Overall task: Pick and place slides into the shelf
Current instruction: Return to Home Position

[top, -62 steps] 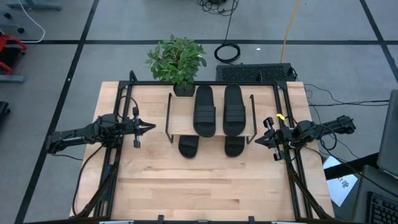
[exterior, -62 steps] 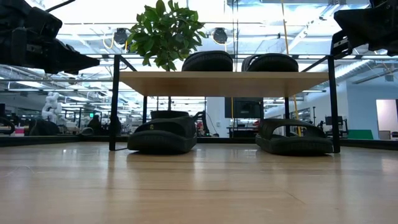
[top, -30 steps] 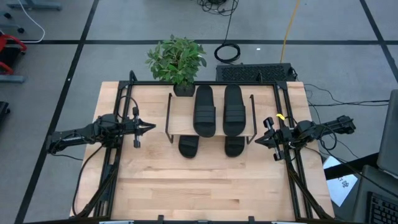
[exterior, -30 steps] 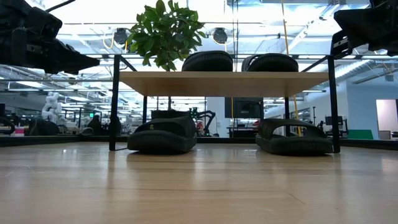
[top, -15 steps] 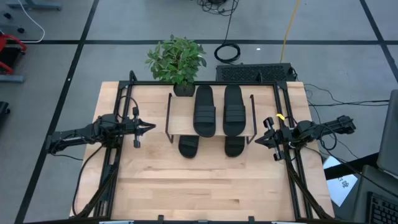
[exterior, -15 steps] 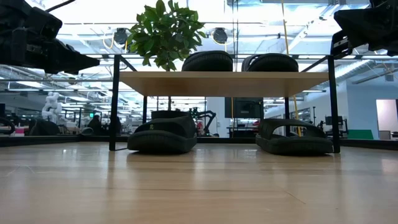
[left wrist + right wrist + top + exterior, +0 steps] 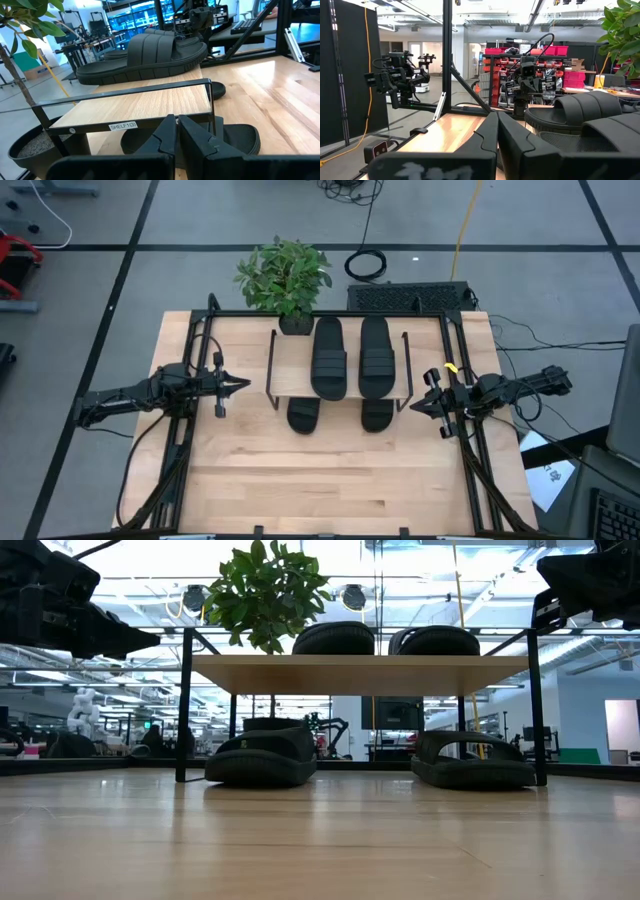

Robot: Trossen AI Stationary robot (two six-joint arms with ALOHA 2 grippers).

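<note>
Four slides (image 7: 329, 358); one shelf (image 7: 292, 372); one potted plant (image 7: 285, 275); two arms (image 7: 130, 393).

Left arm (image 7: 140, 393), right arm (image 7: 510, 390): slim, black, jointed, cables trailing. Yellow tag (image 7: 450, 368) near right wrist. Fingers (image 7: 161, 141) matte black, tapered.

The high view looks straight down over the whole bench (image 7: 300, 470); the low view sits level at its front edge. All share the shelf (image 7: 292, 366), the wrist views from opposite ends.
</note>
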